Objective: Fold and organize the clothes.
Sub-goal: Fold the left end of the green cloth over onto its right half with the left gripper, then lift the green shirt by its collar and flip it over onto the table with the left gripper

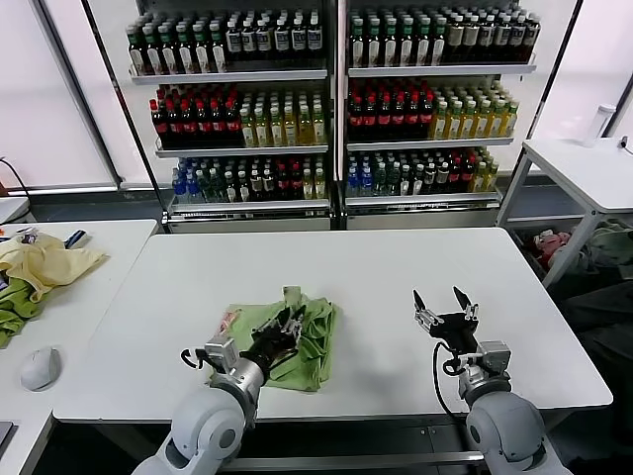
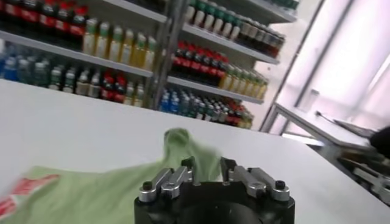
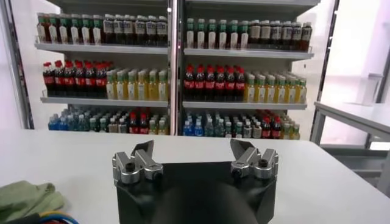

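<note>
Polo shirt [image 1: 297, 341] lies bunched on white table [image 1: 396, 267], near front edge, left of centre; red-and-white print shows at its left end. My left claw [image 1: 287, 329] sits over shirt's middle, fingers partly open and opening with no fabric pinched between them, one fold standing up just beyond. My right claw [image 1: 446, 305] hovers over bare table well right of shirt, fingers spread, holding nothing. Side table [image 1: 89, 297] on left carries pale yellow cloth [image 1: 45, 262], darker green cloth [image 1: 15, 307], mouse [image 1: 40, 368]. Drink shelves [image 1: 331, 109] stand behind.
</note>
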Robot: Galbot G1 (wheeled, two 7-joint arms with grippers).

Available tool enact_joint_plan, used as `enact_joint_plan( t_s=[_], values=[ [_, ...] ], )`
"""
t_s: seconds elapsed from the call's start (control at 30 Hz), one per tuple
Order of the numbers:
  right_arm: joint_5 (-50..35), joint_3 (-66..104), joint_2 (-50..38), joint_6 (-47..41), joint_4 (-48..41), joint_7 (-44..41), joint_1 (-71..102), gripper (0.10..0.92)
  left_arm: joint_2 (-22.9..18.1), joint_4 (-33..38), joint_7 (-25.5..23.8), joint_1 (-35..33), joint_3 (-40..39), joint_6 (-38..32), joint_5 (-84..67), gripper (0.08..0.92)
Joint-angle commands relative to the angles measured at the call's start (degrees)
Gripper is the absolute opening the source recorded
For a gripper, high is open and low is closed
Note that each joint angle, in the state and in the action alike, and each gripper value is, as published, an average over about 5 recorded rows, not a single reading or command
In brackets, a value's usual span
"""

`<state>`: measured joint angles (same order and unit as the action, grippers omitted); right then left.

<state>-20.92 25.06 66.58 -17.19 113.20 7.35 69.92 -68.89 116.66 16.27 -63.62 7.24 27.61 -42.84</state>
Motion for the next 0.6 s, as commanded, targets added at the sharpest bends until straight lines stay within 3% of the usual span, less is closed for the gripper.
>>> enact_joint_plan(
  t_s=[0.03, 0.2, 0.4, 0.6],
  values=[
    [0.1, -0.2, 0.0, 0.1, -0.2, -0.1, -0.2, 0.823, 0.7, 6.2, -5.5, -3.4, 1.0, 1.6, 1.0, 0.478],
    [0.1, -0.4, 0.1, 0.3, -0.4, -0.1, -0.3, 0.823, 3.1, 6.6, -4.1, -7.5, 9.1, 0.0, 0.9, 0.625],
    [0.1, -0.6, 0.2, 0.4, -0.3, -0.2, -0.2, 0.823, 6.3, -1.5, -0.7, -8.3, 18.3, -1.9, 2.3, 0.785],
    [0.4, -0.8, 0.3, 0.6, -0.4, -0.2, 0.0, 0.823, 7.3, -8.9, -0.1, -7.1, 20.1, -2.5, 4.7, 0.822]
  ],
)
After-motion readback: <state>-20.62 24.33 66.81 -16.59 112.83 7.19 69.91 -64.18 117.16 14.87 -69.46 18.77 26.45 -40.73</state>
